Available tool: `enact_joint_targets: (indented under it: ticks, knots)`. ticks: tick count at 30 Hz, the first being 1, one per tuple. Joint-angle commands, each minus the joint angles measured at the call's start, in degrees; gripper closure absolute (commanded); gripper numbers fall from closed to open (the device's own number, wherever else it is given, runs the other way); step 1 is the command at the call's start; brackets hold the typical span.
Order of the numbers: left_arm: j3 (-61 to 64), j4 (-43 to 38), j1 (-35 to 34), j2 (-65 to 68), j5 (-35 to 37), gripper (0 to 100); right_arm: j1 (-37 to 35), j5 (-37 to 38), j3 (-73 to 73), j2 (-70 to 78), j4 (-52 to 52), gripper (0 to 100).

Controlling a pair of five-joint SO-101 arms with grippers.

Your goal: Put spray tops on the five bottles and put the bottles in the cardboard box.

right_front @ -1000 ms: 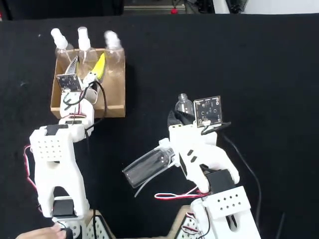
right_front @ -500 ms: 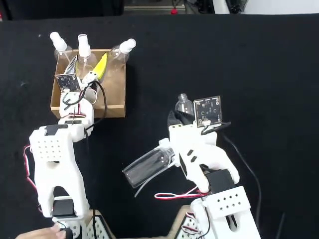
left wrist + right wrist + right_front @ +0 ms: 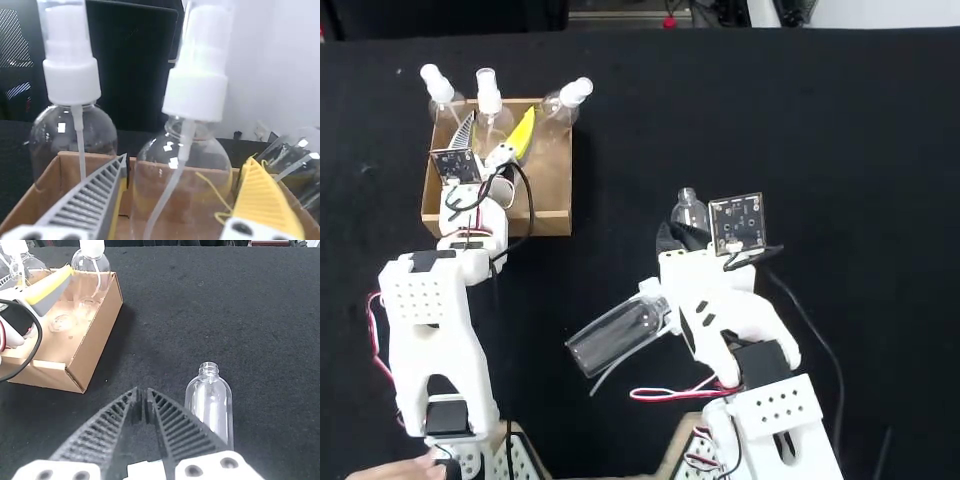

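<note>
In the high view the cardboard box (image 3: pixel 545 225) sits toward 10 o'clock on the black table (image 3: pixel 840 150). 3 bottles with spray tops stand along its 12 o'clock end: the left spray bottle (image 3: pixel 442 95), the middle spray bottle (image 3: pixel 488 95) and, at the 1 o'clock corner, the leaning spray bottle (image 3: pixel 560 103), its top tipped toward 2 o'clock. The left arm (image 3: pixel 428 320) stands at 7 o'clock, and the left gripper (image 3: pixel 492 135) is inside the box, its grey and yellow fingers spread wide just short of the middle spray bottle. The right arm (image 3: pixel 725 315) stands at 5 o'clock. Off its 12 o'clock end the open-necked bottle (image 3: pixel 688 208) stands upright near the table's middle, with no top on it. At that arm's 9 o'clock side the lying bottle (image 3: pixel 615 340) rests on its side, neck toward the arm. In the left wrist view the 2 fingers are wide apart and grip nothing; the middle spray bottle (image 3: pixel 182 195) stands beyond the gap between them, with the left spray bottle (image 3: pixel 72 135) beside it in the box. In the right wrist view the right gripper (image 3: pixel 142 391) has its dark fingers drawn to a narrow slit with nothing between them. The open-necked bottle (image 3: pixel 210 400) stands on the table just beside 1 finger, well apart from the box (image 3: pixel 95 347).
</note>
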Motion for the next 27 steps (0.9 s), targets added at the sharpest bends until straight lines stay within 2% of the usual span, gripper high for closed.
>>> enact_joint_targets:
  ticks: [1, 8, 17, 27]
  knots:
    - [0.2, 0.5, -0.5, -0.8, 0.4, 66, -0.5, -0.3, -0.7, -1.0, -1.6, 98.6]
    - [0.0, 0.4, -1.6, -1.1, 0.4, 66, -0.5, -0.3, -0.7, -1.0, -1.6, 98.6]
    - [4.4, 1.0, -1.5, -9.6, 0.5, 66, -0.5, -0.3, -0.7, -1.0, -1.6, 98.6]
    - [6.7, 0.6, -1.0, -10.5, 0.5, 66, -0.5, -0.3, -0.7, -1.0, -1.6, 98.6]
